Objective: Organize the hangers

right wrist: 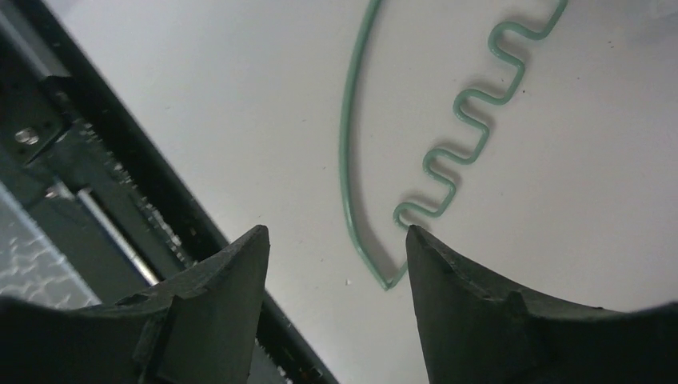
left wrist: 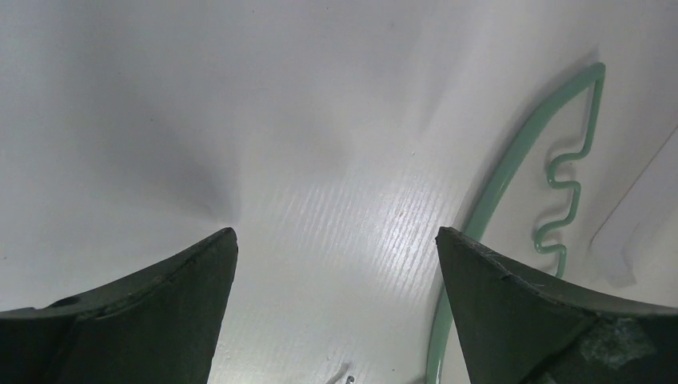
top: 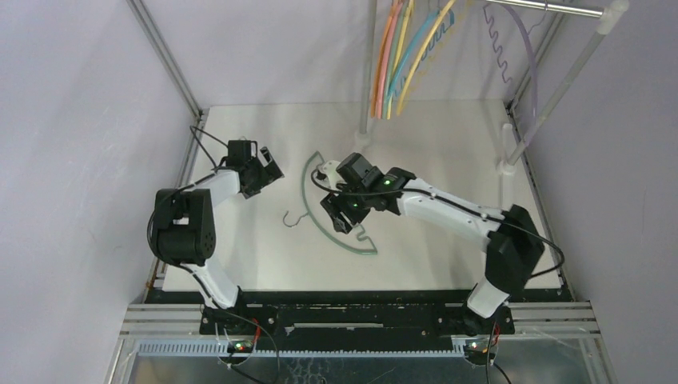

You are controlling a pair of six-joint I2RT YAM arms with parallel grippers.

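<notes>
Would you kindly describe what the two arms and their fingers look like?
The left arm and right arm both have white links joined by chunky black joints, with thin black cables looping alongside. Small green lights glow near the right wrist. The left gripper and right gripper each end in two dark, wedge-shaped fingers tapering to points.

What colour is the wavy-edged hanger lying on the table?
The thin plastic hanger is teal green; clearest in right wrist view.
</notes>
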